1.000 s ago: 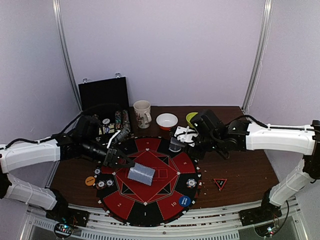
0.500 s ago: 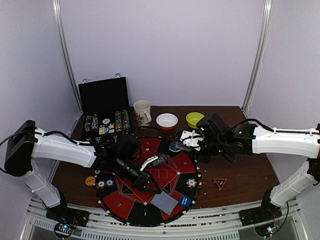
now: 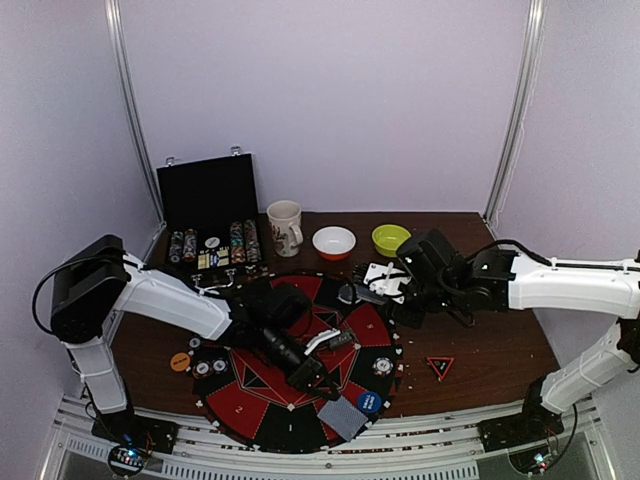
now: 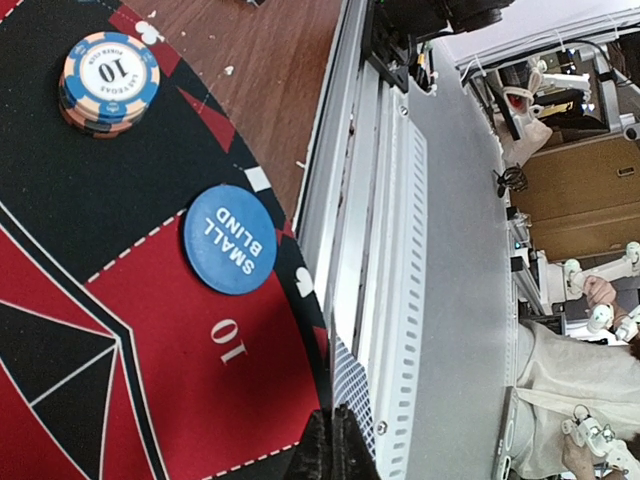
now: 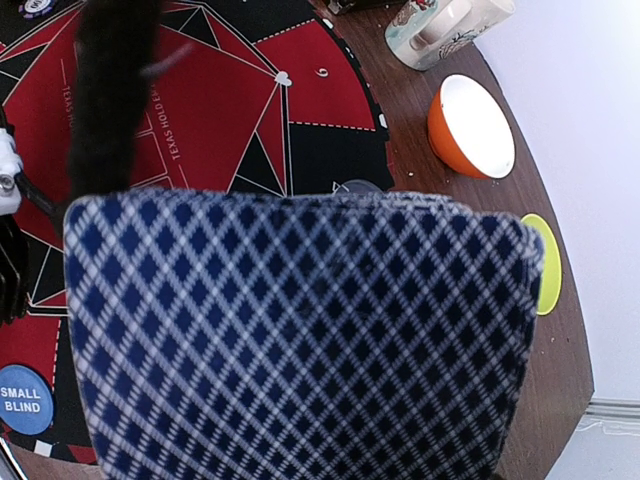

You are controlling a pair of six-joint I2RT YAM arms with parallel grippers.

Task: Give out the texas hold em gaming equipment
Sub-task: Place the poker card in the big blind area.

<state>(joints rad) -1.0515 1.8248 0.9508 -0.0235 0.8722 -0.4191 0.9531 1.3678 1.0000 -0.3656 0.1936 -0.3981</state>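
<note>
Since a second earlier, the left gripper [image 3: 326, 388] had carried one card [image 3: 343, 418] from the mat's [image 3: 262, 425] middle to its near edge, beside the blue disc [image 3: 369, 402], fingers pinched tight on it. Over the mat's far edge, the right gripper [image 3: 362, 292] clamped the deck [image 5: 300, 340] between partly spread fingers.

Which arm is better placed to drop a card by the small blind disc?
Left. The left claw pinches a card at the mat's near edge beside that disc; the right claw holds the deck at the far edge.
</note>
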